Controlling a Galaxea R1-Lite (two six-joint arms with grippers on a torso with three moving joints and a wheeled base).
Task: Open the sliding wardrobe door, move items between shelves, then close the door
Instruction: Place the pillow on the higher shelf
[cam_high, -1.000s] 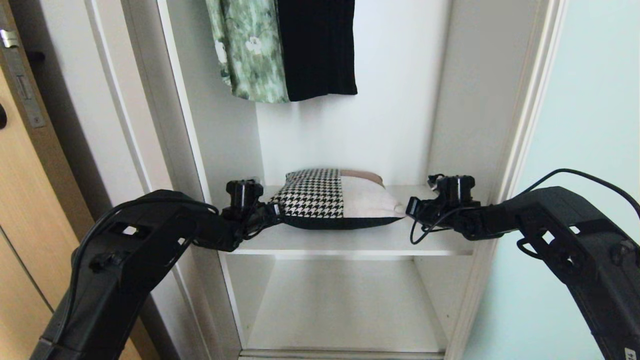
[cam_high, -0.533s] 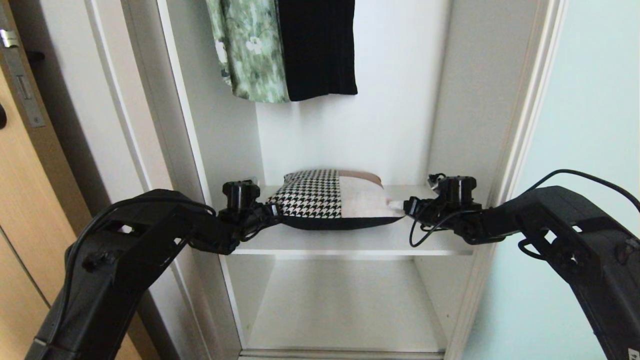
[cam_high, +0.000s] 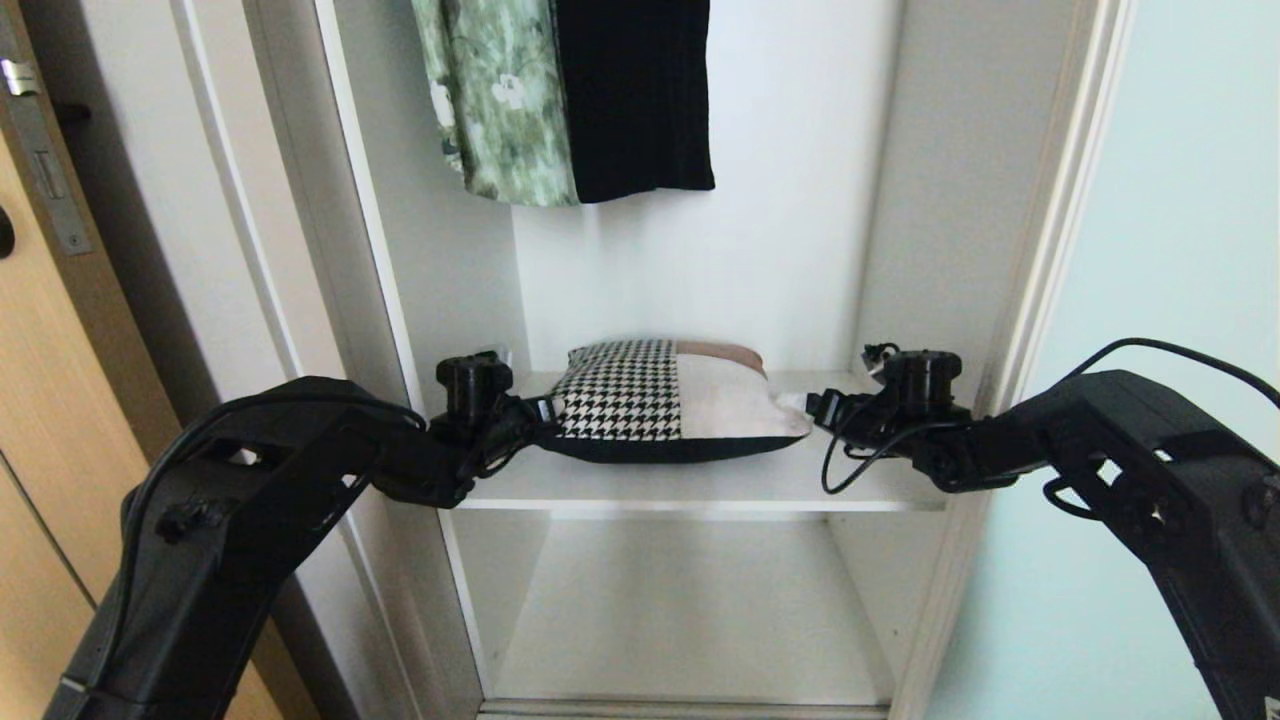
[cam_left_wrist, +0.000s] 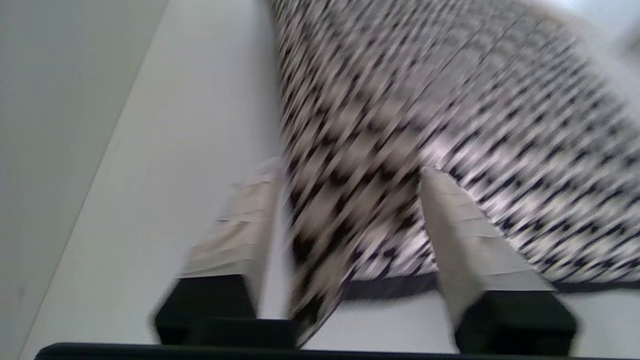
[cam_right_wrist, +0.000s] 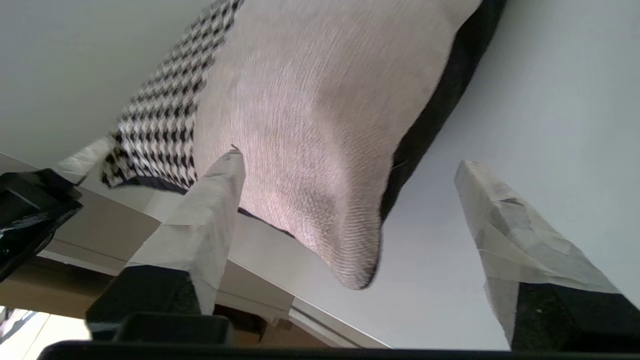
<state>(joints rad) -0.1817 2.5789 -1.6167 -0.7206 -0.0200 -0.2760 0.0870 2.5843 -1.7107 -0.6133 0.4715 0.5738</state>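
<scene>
While both grippers pinched the cushion (cam_high: 672, 400) a second ago, the head view shows it lying flat on the upper shelf (cam_high: 700, 485), with the left gripper (cam_high: 545, 412) at its left end and the right gripper (cam_high: 812, 405) at its right corner. The sliding wardrobe door (cam_high: 1180, 300) stands pushed to the left. From the left wrist, the fingers (cam_left_wrist: 240, 225) are spread, the houndstooth corner loose between them. From the right wrist, the fingers (cam_right_wrist: 205, 220) are spread wide around the beige corner.
</scene>
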